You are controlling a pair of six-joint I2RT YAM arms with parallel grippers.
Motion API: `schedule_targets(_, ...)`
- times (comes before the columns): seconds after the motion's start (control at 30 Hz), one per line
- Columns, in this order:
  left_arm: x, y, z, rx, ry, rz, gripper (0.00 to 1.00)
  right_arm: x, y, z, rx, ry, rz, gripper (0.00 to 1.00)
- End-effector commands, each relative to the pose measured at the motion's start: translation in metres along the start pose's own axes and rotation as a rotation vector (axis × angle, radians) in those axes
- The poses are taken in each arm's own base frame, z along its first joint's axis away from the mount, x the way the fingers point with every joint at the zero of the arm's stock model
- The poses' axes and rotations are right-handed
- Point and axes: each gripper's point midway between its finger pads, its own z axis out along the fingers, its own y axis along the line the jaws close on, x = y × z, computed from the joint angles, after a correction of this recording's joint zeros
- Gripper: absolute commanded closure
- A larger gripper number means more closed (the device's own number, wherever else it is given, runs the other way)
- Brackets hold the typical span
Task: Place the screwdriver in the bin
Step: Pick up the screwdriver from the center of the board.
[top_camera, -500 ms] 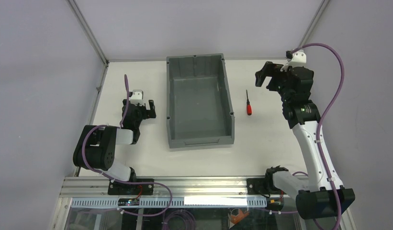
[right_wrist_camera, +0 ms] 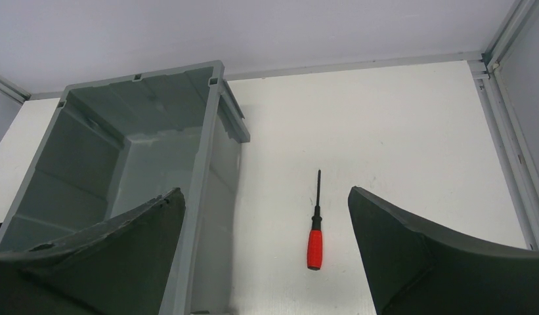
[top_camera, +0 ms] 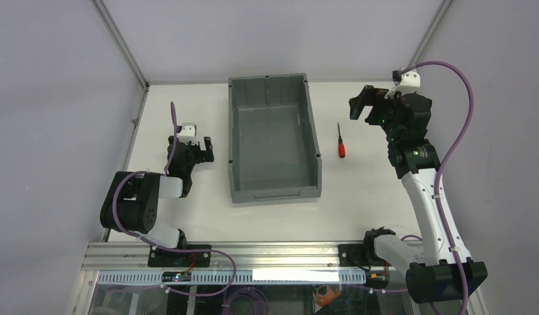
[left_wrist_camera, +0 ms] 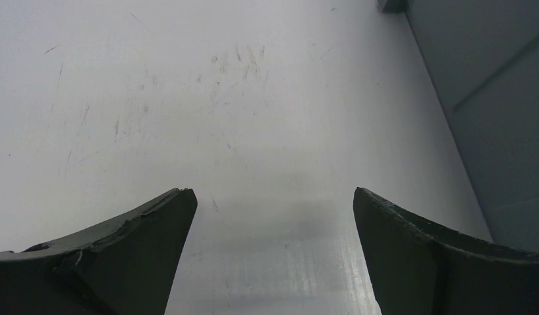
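The screwdriver [top_camera: 341,142], red handle and thin black shaft, lies on the white table right of the bin, shaft pointing away from the arms. It also shows in the right wrist view [right_wrist_camera: 314,230]. The grey bin [top_camera: 237,157] stands in the middle of the table with nothing in it; its right wall shows in the right wrist view [right_wrist_camera: 207,157]. My right gripper [top_camera: 360,104] is open and empty, raised above the table to the right of and beyond the screwdriver. My left gripper [top_camera: 201,149] is open and empty, low over the table left of the bin.
The bin's left wall [left_wrist_camera: 496,131] fills the right side of the left wrist view. Grey enclosure walls and metal frame posts [top_camera: 122,46] stand around the table. The right arm's purple cable [top_camera: 465,111] loops above its wrist.
My right gripper has shifted very slightly; the right arm leans a little further in. The screwdriver, bin and left arm have not moved.
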Motion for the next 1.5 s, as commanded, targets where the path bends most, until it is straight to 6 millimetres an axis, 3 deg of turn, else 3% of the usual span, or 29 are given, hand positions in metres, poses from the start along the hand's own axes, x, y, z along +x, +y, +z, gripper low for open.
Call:
schedule_targets(0.0,-0.017,0.001,-0.002,0.007,-0.055,-0.015,0.01,-0.033,0.009,-0.009,-0.040,-0.095,-0.010,0.01)
schedule_targets(0.4,-0.017,0.001,-0.002,0.007,-0.055,-0.016,0.01,-0.057,0.014,-0.001,-0.033,-0.043,0.000,0.01)
schedule_targets(0.8,-0.017,0.001,-0.002,0.007,-0.055,-0.015,0.01,-0.059,0.010,0.030,0.012,0.110,0.002,0.01)
schedule_targets(1.07,-0.017,0.001,-0.002,0.007,-0.055,-0.015,0.01,-0.036,-0.002,0.055,0.069,0.264,-0.004,0.01)
schedule_targets(1.47,-0.017,0.001,-0.002,0.007,-0.055,-0.015,0.01,0.025,-0.013,0.086,0.097,0.505,0.004,0.01)
